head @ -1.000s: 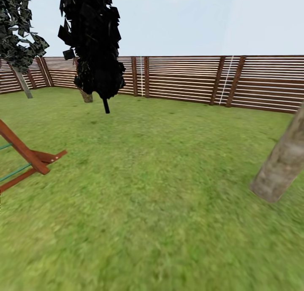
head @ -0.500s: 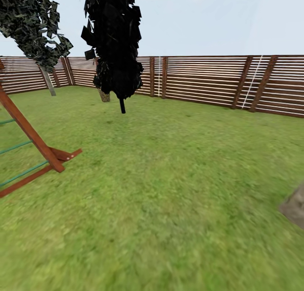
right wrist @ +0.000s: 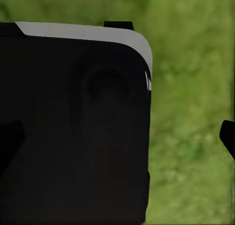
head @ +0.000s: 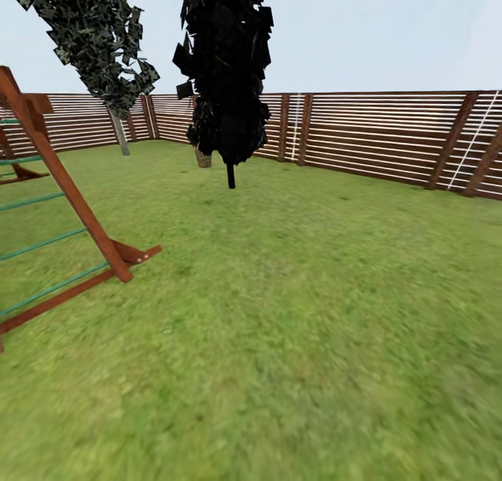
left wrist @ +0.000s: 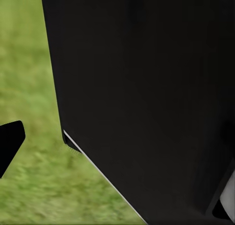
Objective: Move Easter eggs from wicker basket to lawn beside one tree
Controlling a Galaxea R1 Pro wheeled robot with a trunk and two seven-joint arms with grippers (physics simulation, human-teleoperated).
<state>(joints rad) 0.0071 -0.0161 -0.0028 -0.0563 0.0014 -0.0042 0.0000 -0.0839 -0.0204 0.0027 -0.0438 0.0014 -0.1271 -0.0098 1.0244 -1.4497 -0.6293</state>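
**Garden survey while the robot is under way**

A wide green mottled lawn (head: 293, 314) is seen, bounded by a brown horizontal-slat wooden fence (head: 376, 136). A pale-trunked tree with speckled dark leaves (head: 97, 35) stands far left, beside a thin-stemmed black tree (head: 226, 70) and a red-brown wooden play frame with green rungs (head: 63, 216). Eggs are not located here; the basket is partly hidden behind the black tree. Gripper states cannot be told: both wrist views are blocked by dark robot body. A risk is judged: continued turning may overshoot the basket. Against the earlier frames, the whole scene has shifted rightward, so the camera has turned left.
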